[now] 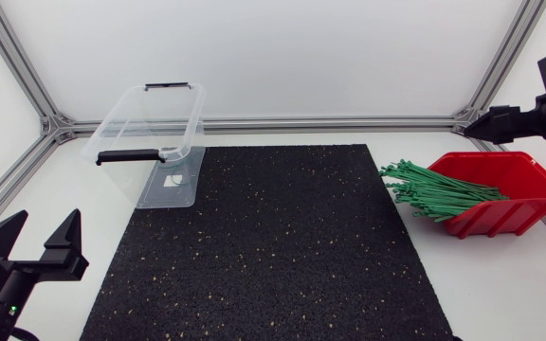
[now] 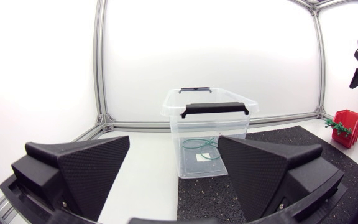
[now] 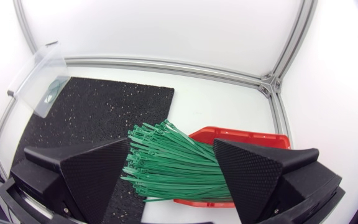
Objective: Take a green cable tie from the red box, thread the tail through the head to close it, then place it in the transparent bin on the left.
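Reading both grippers as spread wide, nothing between the fingers of either.

On the left gripper (image 2: 174,142) the fingers (image 2: 79,165) stand far apart, well above the bare table (image 1: 55,189), just off the mat (image 1: 263,246). The bin (image 2: 210,134) sits straight ahead, framed by the gap between the fingertips and well apart from them. It is upright and open-topped, with a black handle (image 2: 215,109) on the end wall facing the fingers. One green tie (image 2: 199,145) lies curled on the bin floor. Can't tell if its loop is closed.

The right gripper (image 3: 172,144) is spread just as wide, up above the red box (image 3: 241,135). The bundle (image 3: 166,165) of green ties lies below and ahead of the gap between the fingertips, and neither finger touches it. One end of the bundle sits in the box. The other end fans out past the box's open front toward the mat.

In the head view the right arm (image 1: 524,118) is high behind the box, the left gripper is at the near corner, and the mat lies between them. The bin stands on the mat's far corner on the left gripper's side.
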### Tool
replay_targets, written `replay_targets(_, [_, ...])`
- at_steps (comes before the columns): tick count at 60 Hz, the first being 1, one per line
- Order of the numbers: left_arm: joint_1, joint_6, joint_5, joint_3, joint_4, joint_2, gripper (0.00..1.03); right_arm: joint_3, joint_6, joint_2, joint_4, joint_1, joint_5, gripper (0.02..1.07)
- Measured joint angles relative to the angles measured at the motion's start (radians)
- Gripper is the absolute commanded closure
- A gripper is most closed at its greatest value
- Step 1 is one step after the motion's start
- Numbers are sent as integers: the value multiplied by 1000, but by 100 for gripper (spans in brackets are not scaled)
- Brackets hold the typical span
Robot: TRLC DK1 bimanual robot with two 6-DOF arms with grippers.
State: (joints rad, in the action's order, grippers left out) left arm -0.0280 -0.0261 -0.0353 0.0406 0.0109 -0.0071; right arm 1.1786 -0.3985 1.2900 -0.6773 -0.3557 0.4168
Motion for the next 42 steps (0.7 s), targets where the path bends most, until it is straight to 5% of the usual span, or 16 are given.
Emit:
replay_targets(9, [0,0,0,0,0,0,4,98,-210,55,-126,5,-79,11])
replay_targets(28, [0,0,0,0,0,0,4,214,-740,165,-441,45,-62,8])
replay_targets(42, [0,0,0,0,0,0,4,233,-958,208,-475,81,-123,9])
